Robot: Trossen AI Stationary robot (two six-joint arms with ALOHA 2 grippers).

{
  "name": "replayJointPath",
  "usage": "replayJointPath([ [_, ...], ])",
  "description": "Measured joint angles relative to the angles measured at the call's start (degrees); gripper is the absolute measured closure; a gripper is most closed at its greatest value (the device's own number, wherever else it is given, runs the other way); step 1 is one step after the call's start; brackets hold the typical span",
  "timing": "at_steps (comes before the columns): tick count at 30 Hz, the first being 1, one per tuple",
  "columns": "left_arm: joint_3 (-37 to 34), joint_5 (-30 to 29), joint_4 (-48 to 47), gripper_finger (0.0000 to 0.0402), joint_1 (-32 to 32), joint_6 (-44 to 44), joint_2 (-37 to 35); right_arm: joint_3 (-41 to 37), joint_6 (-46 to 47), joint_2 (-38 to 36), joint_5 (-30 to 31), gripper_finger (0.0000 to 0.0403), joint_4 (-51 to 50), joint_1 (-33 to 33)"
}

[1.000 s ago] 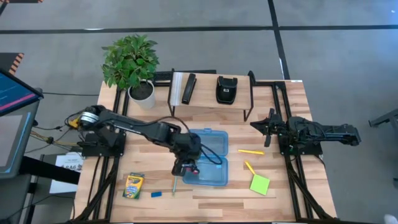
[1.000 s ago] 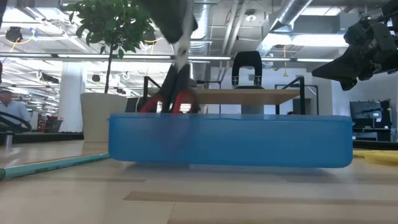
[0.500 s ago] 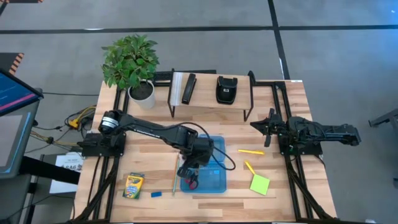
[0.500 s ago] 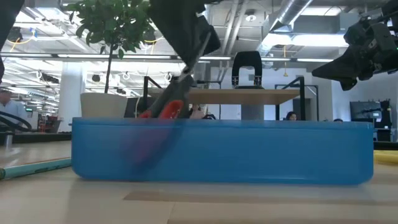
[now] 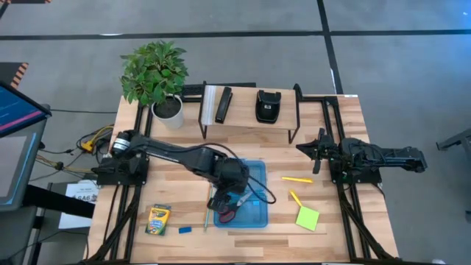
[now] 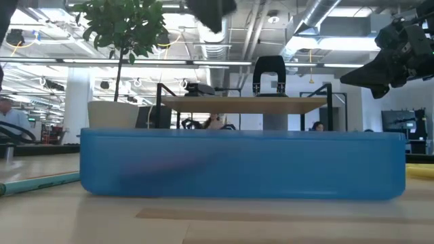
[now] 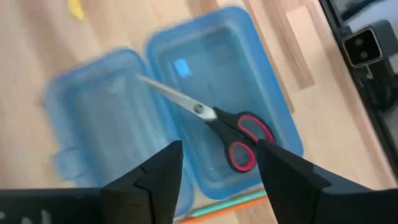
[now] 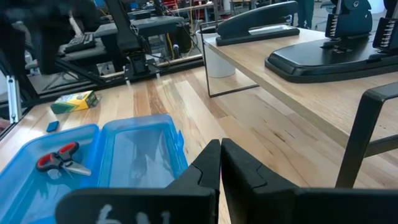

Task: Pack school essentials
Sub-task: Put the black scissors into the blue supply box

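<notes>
Red-handled scissors [image 7: 221, 127] are seen lying inside the blue case [image 7: 112, 155], apparently flat; left gripper [image 7: 217, 177] is held wide above.

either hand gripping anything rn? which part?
Nothing. Left hand is open above the scissors, which lie loose in the blue case. Right hand is shut, empty.

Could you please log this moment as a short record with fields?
scissors: lying in the blue case, red handles toward one end
left gripper: open above the scissors
right gripper: shut, waiting at the table's right side
outside the case: crayon box, eraser, green pencil, two yellow pencils, sticky notes
</notes>
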Motion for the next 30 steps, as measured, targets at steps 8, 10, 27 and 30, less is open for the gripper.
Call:
replayJointPath([
  [8, -13.6, -10.1, 11.4, 0.0228, -7.5, -5.4, -18.1, 0.0, 0.0, 0.0, 0.0, 0.0365, 0.0, 0.0],
  [10, -21.2, -10.8, 20.3, 0.0233, -9.5, -6.5, -24.1, 0.0, 0.0, 0.0, 0.0, 0.0365, 0.0, 0.0],
  [27, -71.8, -27.6, 83.1, 0.024, -22.1, -10.9, -52.1, 0.0, 0.0, 0.0, 0.0, 0.0365, 0.0, 0.0],
  [30, -74.9, -28.1, 87.4, 0.024, -22.2, -10.5, -52.1, 0.0, 0.0, 0.0, 0.0, 0.0365, 0.0, 0.0],
])
